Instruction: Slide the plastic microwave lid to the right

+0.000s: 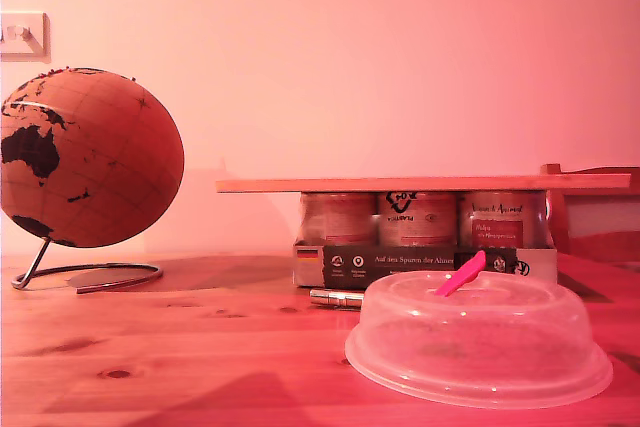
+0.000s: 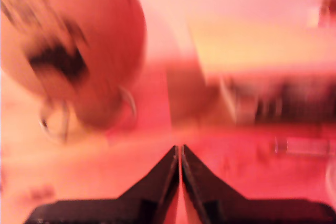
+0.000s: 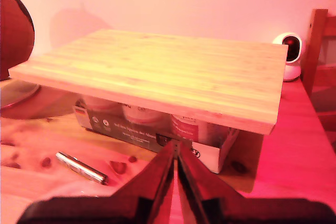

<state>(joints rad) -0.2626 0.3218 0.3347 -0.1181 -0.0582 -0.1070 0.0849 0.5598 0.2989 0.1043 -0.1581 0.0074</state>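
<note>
Ahead of my second gripper (image 3: 177, 153), whose jaws are pressed together on nothing, you see the wooden board (image 3: 157, 74) resting on a boxed row of jars (image 3: 152, 129), with a small metal cylinder (image 3: 81, 167) lying on the table (image 3: 294, 145) nearer the jaws. My first gripper (image 2: 180, 157) is likewise closed and empty, facing the globe (image 2: 68, 51) (that view is badly blurred). The plastic microwave lid (image 1: 480, 342) sits dome-up on the table toward the exterior view's right, just in front of the jars, apart from both grippers, its pink tab handle (image 1: 460, 274) slanting upward.
</note>
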